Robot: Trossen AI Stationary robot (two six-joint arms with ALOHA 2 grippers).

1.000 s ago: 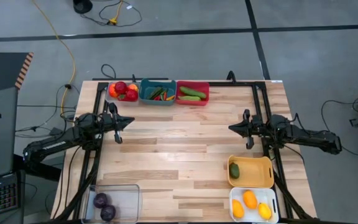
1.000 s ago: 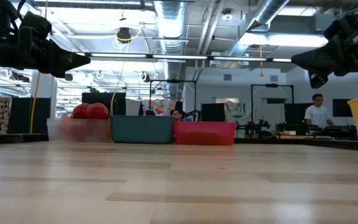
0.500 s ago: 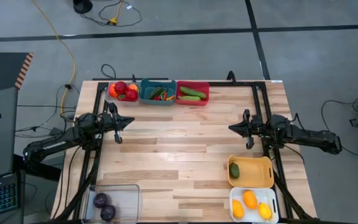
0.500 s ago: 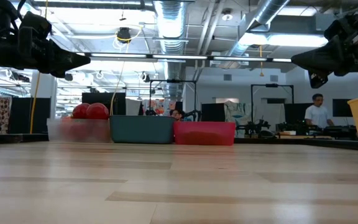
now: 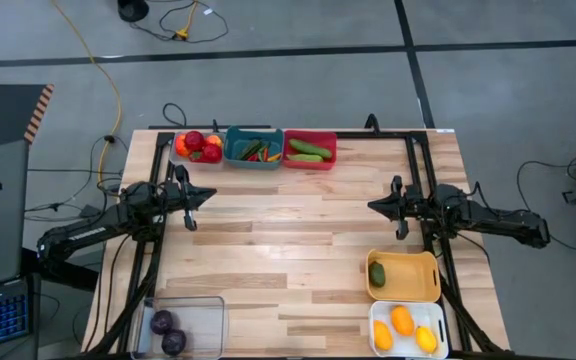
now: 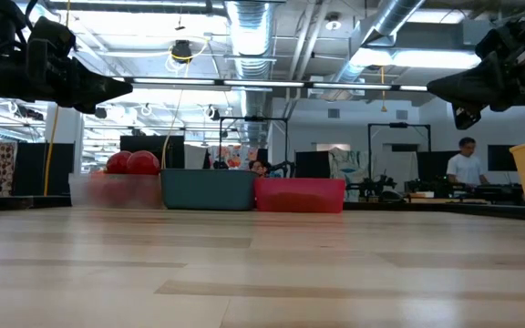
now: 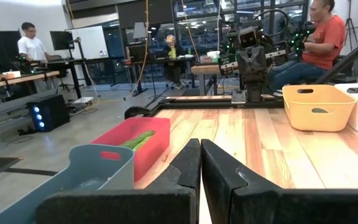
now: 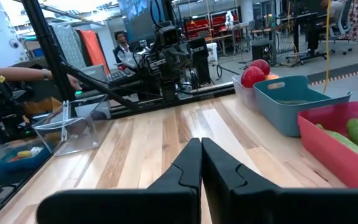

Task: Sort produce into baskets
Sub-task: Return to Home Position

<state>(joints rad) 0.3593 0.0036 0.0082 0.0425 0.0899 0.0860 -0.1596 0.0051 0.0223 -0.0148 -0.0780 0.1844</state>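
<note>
well, we see both arms hanging above the wooden table (image 5: 288, 240), each over its own side and well apart, with bare wood between them. the left gripper (image 5: 206, 194) is over the left part of the table, pointing toward the middle; in its wrist view its two dark fingers (image 7: 185, 165) lie pressed together with nothing between them. the right gripper (image 5: 374, 206) faces it from the right side, and its fingers (image 8: 188, 163) are likewise closed on nothing.

along the table's far edge, at the top of the high view, we find three baskets in a row, side by side. the far clear bin (image 5: 199, 162) at the left end holds red and orange fruits, the teal bin (image 5: 254, 164) in the middle holds small red, green and orange pieces (image 5: 255, 151), and the red bin (image 5: 310, 165) holds long green vegetables (image 5: 308, 149).

at the near right corner the yellow bin (image 5: 413, 275) carries one dark green avocado (image 5: 377, 274) against its left wall. just beside it, nearer the edge, the white bin (image 5: 443, 320) holds three orange and yellow fruits (image 5: 401, 320). at the near left corner the near clear bin (image 5: 203, 320) holds two purple pieces (image 5: 163, 322), close together at its left.

beyond the table, in the low view, we make out a person in a white shirt (image 6: 466, 164) at a bench.
</note>
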